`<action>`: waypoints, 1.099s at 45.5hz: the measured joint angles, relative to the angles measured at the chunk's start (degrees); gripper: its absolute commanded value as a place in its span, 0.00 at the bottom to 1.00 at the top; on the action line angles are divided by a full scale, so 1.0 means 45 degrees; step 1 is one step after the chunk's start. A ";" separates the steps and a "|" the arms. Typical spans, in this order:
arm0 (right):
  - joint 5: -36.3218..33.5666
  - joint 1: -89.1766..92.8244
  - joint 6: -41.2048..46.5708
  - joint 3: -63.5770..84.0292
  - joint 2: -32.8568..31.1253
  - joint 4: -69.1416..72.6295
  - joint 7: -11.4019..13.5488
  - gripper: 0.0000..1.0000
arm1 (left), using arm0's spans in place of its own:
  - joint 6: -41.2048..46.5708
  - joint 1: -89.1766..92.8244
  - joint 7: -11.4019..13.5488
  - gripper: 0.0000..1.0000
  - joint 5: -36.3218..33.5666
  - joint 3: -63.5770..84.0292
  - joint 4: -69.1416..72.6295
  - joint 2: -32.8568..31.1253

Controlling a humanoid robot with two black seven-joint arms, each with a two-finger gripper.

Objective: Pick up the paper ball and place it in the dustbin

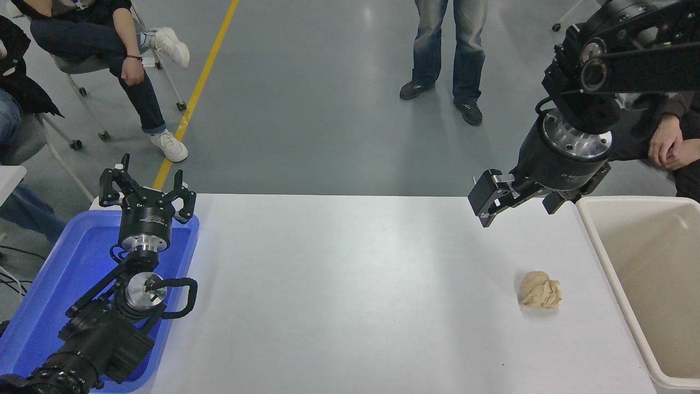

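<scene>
The tan paper ball [540, 290] lies on the white table [339, 284] at the right, a little left of the dustbin. The cream-beige dustbin [604, 257] stands at the table's right edge, cut off by the picture's edge. My right gripper [514, 205] hangs above the table's far right part, up and behind the paper ball and apart from it; it holds nothing that shows. My left gripper [146, 191] is parked at the lower left over the blue tray, fingers spread open and empty.
A bright blue shallow tray [65, 268] lies at the table's left end under the left arm. People sit at the far left and at the right edge [670, 143]; a person [448, 54] stands beyond the table's far side.
</scene>
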State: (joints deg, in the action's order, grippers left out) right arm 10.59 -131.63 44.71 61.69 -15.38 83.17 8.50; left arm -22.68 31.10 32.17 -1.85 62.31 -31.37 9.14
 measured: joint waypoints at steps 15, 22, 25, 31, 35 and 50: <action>0.0148 0.0437 -0.0055 0.0003 -0.0024 -0.0453 0.0046 1.00 | 0.0000 0.0001 0.0001 0.99 0.0001 0.0000 0.0000 0.0000; 0.0259 0.0691 -0.0094 0.0058 -0.0168 -0.0585 0.0066 1.00 | 0.0000 0.0001 0.0001 0.99 0.0004 0.0000 0.0003 0.0000; 0.0323 0.0814 -0.0105 0.0073 -0.0222 -0.0647 0.0071 1.00 | 0.0000 0.0002 0.0001 0.99 0.0004 0.0000 0.0005 0.0000; 0.0586 0.1180 -0.0177 0.0105 -0.0422 -0.0893 0.0077 1.00 | 0.0000 0.0004 0.0001 0.99 0.0004 0.0000 0.0006 0.0000; 0.0886 0.1527 -0.0220 0.0117 -0.0632 -0.1146 0.0081 1.00 | 0.0000 0.0004 0.0001 0.99 0.0004 0.0000 0.0006 0.0000; 0.2789 0.3819 -0.0691 -0.0232 -0.1889 -0.2467 0.0082 1.00 | 0.0000 0.0004 0.0001 0.99 0.0004 0.0001 0.0005 0.0000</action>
State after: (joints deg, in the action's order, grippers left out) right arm 23.14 -114.44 41.60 60.65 -23.88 72.06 8.87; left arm -22.68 31.12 32.17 -1.84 62.32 -31.34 9.14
